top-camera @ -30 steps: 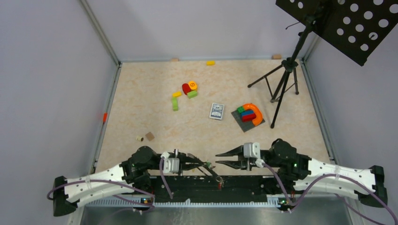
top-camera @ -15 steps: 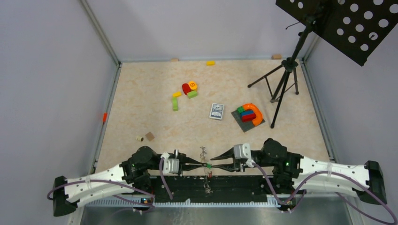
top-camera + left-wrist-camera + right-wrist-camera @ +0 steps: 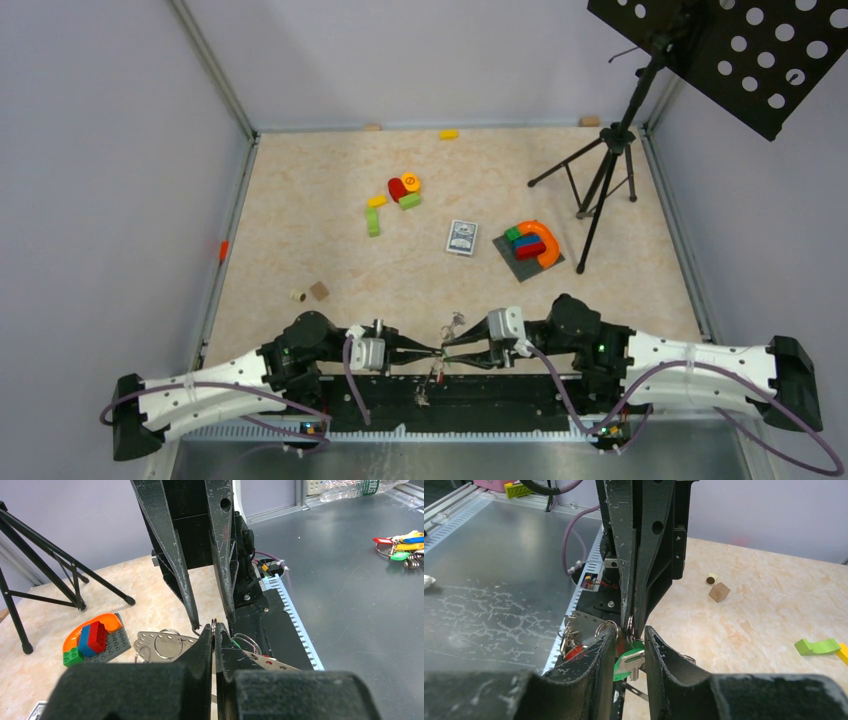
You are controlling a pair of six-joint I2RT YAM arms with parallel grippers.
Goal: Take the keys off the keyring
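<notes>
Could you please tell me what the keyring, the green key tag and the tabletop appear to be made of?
The keyring: thin grey metal, with a bright glint.
The green key tag: probably plastic, evenly coloured, softly glossy.
The tabletop: smooth beige surface with marble veining, fairly matt; possibly laminate rather than stone, I cannot tell.

I see beige marbled tabletop (image 3: 300, 200). Grey metal keyring (image 3: 213, 626). Silver keys (image 3: 631, 667), tags green and red. Right of centre: orange arch block (image 3: 547, 243) with red, blue, green bricks (image 3: 528, 248) on grey baseplate (image 3: 520, 266). Blue-patterned card box (image 3: 461, 237), white border. White arms (image 3: 200, 390), black joints, purple cables (image 3: 345, 372).
</notes>
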